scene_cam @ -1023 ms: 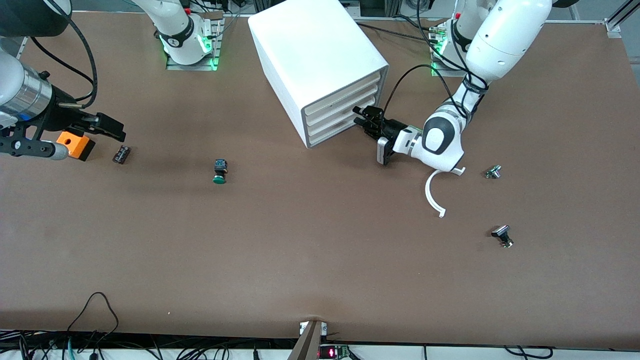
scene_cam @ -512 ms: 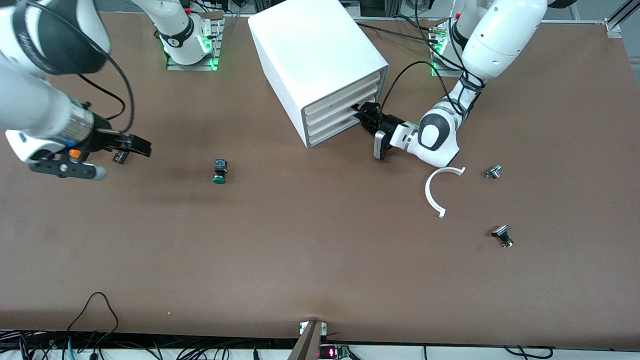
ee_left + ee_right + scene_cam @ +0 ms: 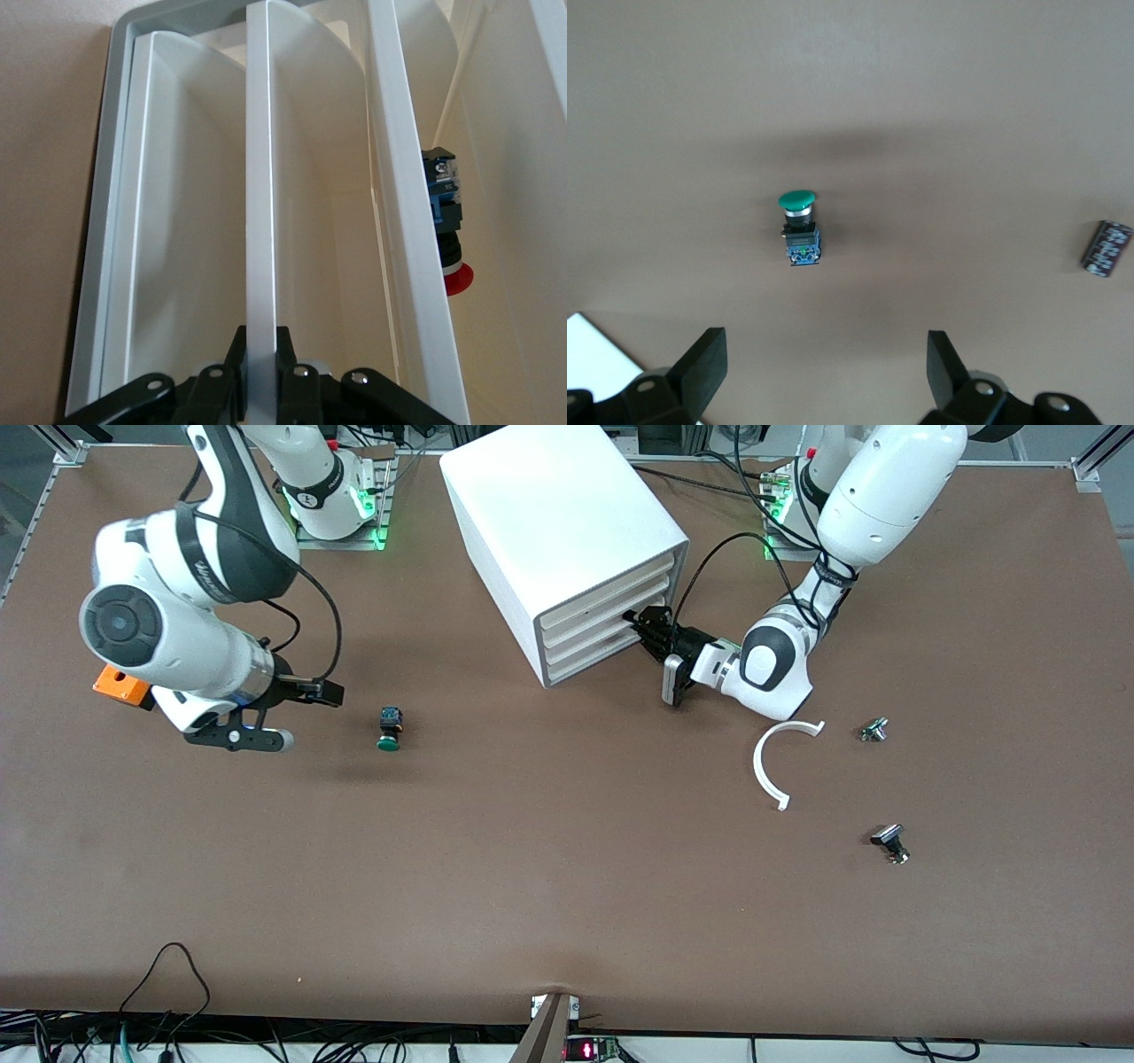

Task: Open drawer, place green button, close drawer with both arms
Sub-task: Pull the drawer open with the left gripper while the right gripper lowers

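Cream drawer fronts fill the left wrist view, and the left gripper (image 3: 645,631) is at the cabinet (image 3: 567,549), its fingers (image 3: 266,354) pinched on a thin white front edge. Which of the three fronts that edge belongs to is hard to tell; from the front view it sits about level with the middle and lowest ones. The drawer (image 3: 589,657) looks shut or barely started.

To do the pull well, the grip should be on the lowest front, and the pull should run straight out along the slide, square to the cabinet face. A slanted pull could jam the tray or drag the whole cabinet across the table (image 3: 567,886).

The right gripper (image 3: 306,691) hangs over the table near the button (image 3: 388,728), its fingers spread wide. The button lies on its side on the open table, toward the right arm's end and nearer the front camera than the cabinet. For the pick, the fingers should straddle the black-and-blue body rather than the rounded green cap, which could slip.
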`<state>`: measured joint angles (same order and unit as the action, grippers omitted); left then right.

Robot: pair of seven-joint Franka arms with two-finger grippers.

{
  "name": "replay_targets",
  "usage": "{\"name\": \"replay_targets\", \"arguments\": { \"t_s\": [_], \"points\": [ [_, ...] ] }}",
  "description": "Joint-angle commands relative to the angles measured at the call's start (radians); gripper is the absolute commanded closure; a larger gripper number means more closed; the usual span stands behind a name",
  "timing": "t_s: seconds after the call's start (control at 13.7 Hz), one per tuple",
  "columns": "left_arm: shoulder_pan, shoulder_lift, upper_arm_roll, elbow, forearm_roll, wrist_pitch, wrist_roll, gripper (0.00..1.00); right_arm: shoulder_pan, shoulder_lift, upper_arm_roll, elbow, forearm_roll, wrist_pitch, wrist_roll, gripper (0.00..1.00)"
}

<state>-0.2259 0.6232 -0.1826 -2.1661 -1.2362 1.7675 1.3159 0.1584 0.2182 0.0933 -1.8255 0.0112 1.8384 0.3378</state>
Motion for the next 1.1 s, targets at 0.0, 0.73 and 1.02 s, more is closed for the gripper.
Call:
{"name": "replay_targets", "arguments": {
  "t_s": [0.0, 0.73, 1.02],
  "points": [
    [0.006, -0.003, 0.003, 0.011, -0.013, 0.004, 0.025, 1.00, 0.030, -0.025, -0.003, -0.133, 0.009, 0.118, 0.009, 0.00],
    [0.020, 0.044, 0.101, 0.158, 0.092, 0.003, -0.044, 1.00, 0.110, 0.121, -0.004, -0.336, -0.080, 0.531, -0.005, 0.00],
    [0.075, 0.078, 0.101, 0.232, 0.155, -0.002, -0.049, 1.00, 0.110, 0.170, -0.004, -0.383, -0.088, 0.660, -0.006, 0.00]
  ]
}}
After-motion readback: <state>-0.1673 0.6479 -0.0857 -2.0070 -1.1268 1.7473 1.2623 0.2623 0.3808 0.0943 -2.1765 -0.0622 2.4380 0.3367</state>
